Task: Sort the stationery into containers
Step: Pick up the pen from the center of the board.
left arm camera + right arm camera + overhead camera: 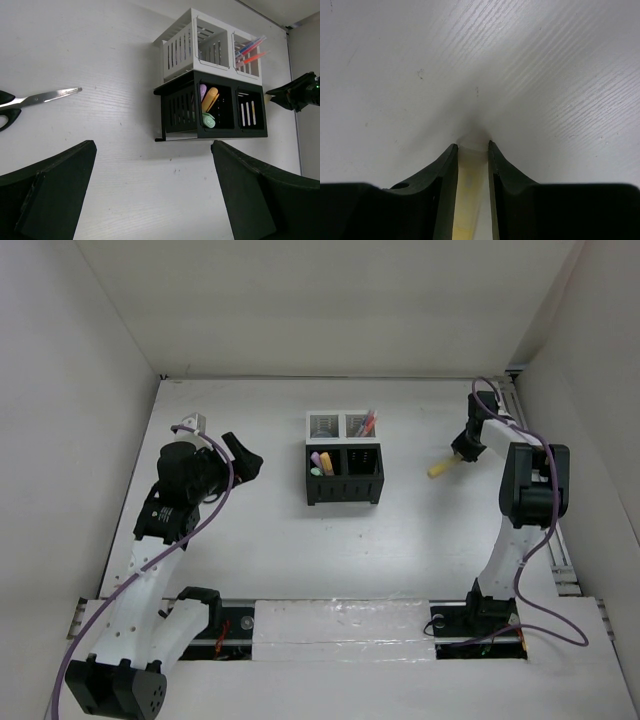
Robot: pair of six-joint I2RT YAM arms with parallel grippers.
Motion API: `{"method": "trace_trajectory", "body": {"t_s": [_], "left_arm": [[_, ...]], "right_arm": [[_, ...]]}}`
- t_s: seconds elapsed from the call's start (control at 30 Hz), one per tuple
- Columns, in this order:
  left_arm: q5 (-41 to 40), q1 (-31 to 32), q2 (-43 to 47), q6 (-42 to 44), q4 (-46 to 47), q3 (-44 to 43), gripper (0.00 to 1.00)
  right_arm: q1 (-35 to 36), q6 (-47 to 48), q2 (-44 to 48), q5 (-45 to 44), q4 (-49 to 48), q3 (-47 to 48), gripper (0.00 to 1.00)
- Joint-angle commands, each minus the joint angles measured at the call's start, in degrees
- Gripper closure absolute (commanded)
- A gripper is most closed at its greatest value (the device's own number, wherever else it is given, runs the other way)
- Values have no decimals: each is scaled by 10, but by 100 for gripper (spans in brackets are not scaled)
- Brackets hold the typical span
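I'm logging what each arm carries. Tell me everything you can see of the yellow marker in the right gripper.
The yellow marker is a stubby, pale yellow, plastic-looking stick. It is clamped between the black jaws of the right gripper, which press it on both sides, and juts out beyond them, tilted down toward the white table. It sits to the right of the bins, well apart from them. Whether its tip touches the surface cannot be told.

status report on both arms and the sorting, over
Left gripper open, empty. Right gripper shut on yellow marker, right of bins. Scissors lying loose; nothing blocking.
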State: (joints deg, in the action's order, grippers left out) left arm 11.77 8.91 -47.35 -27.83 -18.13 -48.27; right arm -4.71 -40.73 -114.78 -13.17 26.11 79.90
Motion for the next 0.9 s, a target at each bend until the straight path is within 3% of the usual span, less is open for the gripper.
{"method": "trace_trajectory", "body": {"t_s": [0.0,0.53,0.87], "left_arm": [[-2,0,11,9,12,1,0],[4,0,11,9,12,1,0],[14,0,11,9,17,1,0]], "right_arm": [[6,3,-18,15,20,-7,100],[-6,8,101,119,-97,-114,100],[-16,14,185,185,-109,-131,100]]}}
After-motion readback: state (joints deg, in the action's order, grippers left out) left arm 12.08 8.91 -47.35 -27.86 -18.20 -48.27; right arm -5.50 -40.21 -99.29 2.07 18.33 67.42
